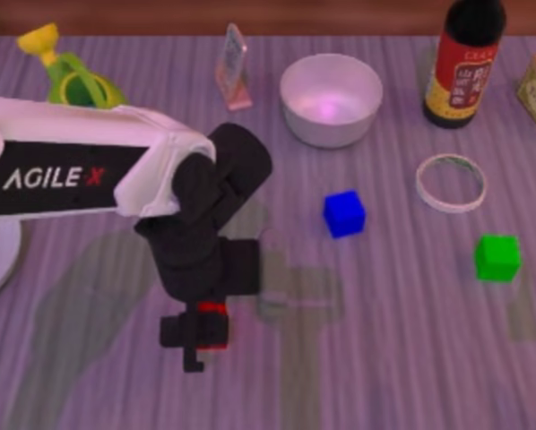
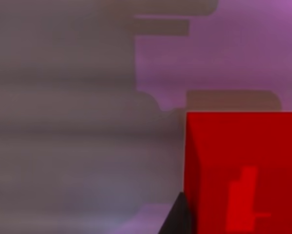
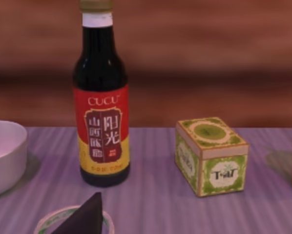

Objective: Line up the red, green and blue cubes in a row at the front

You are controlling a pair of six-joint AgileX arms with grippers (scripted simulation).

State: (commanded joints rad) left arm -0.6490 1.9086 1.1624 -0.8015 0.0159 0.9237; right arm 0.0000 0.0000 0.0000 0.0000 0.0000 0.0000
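Down at the front left of the purple-striped desk [image 1: 402, 358], the left claw [image 1: 201, 333] is narrowed around the small bright red cube [image 1: 212, 309], whose flat face fills the lower right corner of the left wrist view beside one dark fingertip [image 2: 177, 217]. Cubes have no long axis; this one sits roughly square to the desk edges. Right of centre the deep blue cube [image 1: 344, 213] rests slightly turned, and the bright green cube [image 1: 497, 257] lies well apart, nearer the right edge. Whether the right claw is open I cannot tell.
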